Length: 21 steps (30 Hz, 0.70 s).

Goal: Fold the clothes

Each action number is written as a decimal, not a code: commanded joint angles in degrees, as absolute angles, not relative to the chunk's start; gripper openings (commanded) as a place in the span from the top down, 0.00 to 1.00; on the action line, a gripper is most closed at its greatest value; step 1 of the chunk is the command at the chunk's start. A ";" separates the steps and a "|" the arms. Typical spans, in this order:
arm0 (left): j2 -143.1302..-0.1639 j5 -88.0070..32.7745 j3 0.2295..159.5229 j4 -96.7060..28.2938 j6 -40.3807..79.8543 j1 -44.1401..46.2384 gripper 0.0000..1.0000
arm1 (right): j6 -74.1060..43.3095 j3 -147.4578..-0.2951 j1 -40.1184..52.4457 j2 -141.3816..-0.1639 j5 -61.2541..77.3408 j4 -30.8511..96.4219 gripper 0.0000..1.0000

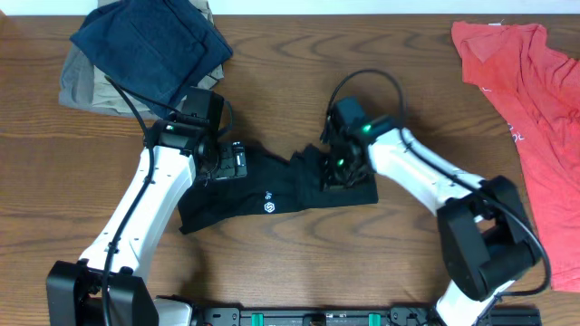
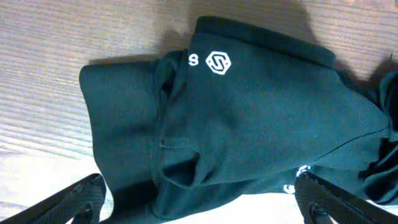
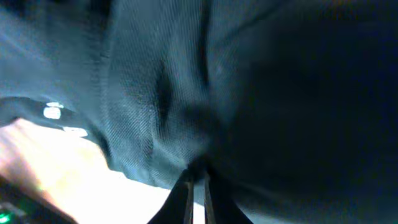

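Observation:
The clothes (image 1: 272,195) are one black garment, bunched into a long strip across the middle of the wooden table, with a small white logo (image 1: 269,207) facing up. My left gripper (image 1: 227,165) sits at the garment's left end. In the left wrist view it (image 2: 200,199) stands wide open, hovering above the black fabric (image 2: 261,112) near the logo (image 2: 218,61). My right gripper (image 1: 337,167) is at the garment's right end. Its fingers (image 3: 198,180) are pressed together on a pinch of the dark cloth (image 3: 155,93).
A navy blue garment (image 1: 149,45) lies over a khaki one (image 1: 77,91) at the back left, close behind my left arm. A coral-red shirt (image 1: 535,100) is spread along the right edge of the table.

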<state>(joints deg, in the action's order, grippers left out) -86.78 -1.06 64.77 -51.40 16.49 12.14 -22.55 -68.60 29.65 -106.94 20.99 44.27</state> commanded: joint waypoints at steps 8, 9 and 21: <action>-86.48 -0.40 64.27 -51.62 16.21 12.08 0.02 | -25.69 -68.99 29.74 -107.59 17.72 45.56 0.99; -86.48 -0.43 64.27 -51.62 16.21 12.08 0.02 | -25.67 -70.39 29.26 -107.11 16.84 47.31 0.99; -86.48 -0.40 64.27 -51.59 16.21 12.08 0.02 | -18.72 -80.58 18.39 -99.81 11.40 59.53 0.82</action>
